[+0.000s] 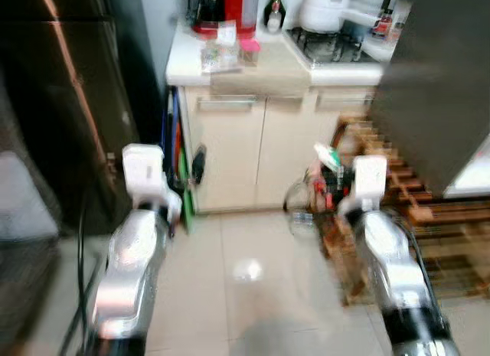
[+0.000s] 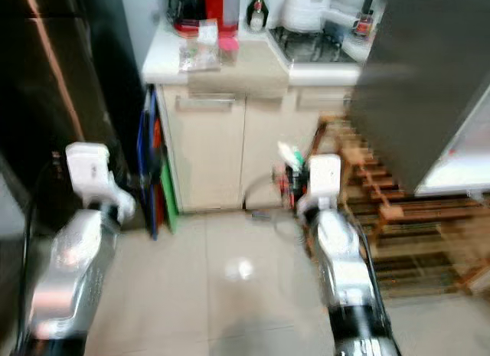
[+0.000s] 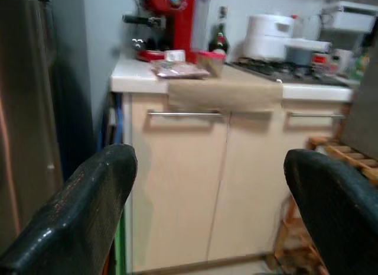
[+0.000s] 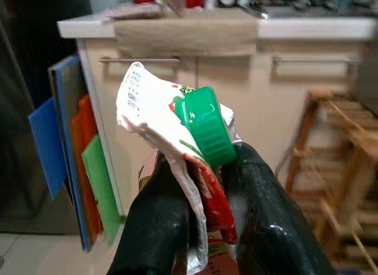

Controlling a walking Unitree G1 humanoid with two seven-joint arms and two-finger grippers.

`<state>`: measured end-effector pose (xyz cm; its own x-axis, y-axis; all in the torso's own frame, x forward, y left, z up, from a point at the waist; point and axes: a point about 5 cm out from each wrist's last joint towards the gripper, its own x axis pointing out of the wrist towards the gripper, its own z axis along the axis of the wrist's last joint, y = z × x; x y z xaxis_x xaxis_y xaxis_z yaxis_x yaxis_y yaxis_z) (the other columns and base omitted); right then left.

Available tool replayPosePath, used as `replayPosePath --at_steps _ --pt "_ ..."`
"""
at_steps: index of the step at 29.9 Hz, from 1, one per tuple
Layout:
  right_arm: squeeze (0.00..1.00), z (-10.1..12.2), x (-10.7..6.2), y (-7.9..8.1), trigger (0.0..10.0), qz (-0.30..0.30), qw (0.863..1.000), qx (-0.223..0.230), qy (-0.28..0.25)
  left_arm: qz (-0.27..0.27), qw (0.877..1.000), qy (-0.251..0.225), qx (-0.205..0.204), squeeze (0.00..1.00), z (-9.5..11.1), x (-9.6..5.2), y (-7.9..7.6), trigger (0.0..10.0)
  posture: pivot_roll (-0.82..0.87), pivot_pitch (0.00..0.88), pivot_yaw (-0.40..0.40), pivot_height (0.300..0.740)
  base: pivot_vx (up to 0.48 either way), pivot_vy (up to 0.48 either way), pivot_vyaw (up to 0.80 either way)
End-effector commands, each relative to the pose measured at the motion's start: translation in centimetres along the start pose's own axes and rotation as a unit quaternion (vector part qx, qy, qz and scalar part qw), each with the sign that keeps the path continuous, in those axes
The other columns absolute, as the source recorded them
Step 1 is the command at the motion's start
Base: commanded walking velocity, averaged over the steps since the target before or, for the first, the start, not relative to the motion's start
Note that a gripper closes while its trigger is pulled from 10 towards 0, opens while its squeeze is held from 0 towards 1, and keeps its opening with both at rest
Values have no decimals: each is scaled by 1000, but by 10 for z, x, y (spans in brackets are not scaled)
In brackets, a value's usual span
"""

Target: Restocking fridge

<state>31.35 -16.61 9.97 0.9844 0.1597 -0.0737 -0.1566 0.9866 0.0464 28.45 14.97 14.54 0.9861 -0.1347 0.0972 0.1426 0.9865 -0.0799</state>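
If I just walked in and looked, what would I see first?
Probably the carton with the big green cap, pinched in the right end effector in front of the cream cabinet. Next, the bright red coffee machine at the back of the counter, beside a dark bottle. The left end effector is open and holds nothing, near the dark fridge.

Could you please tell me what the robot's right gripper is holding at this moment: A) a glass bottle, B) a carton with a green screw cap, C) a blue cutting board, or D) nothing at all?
B: in the right wrist view the right gripper has its jaws closed on a crumpled carton topped by a green screw cap.
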Motion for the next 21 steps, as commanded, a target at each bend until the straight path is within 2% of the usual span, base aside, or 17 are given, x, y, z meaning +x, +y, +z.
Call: replayPosePath --at_steps 1,7,15,21 --pt "0 11 5 1 10000 1 1000 -1 -20 -15 1000 -8 -6 0 5 8 -8 10000 -115 0 20 740 0 -480 0" --pt "0 4 3 -7 10000 -25 1000 -11 0 -17 1000 -14 -11 0 9 16 -12 10000 -117 0 21 740 0 -471 0" --pt "0 4 4 -10 10000 -28 999 -17 1 -16 1000 -10 -9 0 7 16 -10 10000 -118 0 18 740 0 -469 0" --pt "0 -3 3 -17 10000 -42 999 -21 15 -16 1000 -3 -6 0 5 18 -11 10000 -115 0 14 740 0 -469 0"
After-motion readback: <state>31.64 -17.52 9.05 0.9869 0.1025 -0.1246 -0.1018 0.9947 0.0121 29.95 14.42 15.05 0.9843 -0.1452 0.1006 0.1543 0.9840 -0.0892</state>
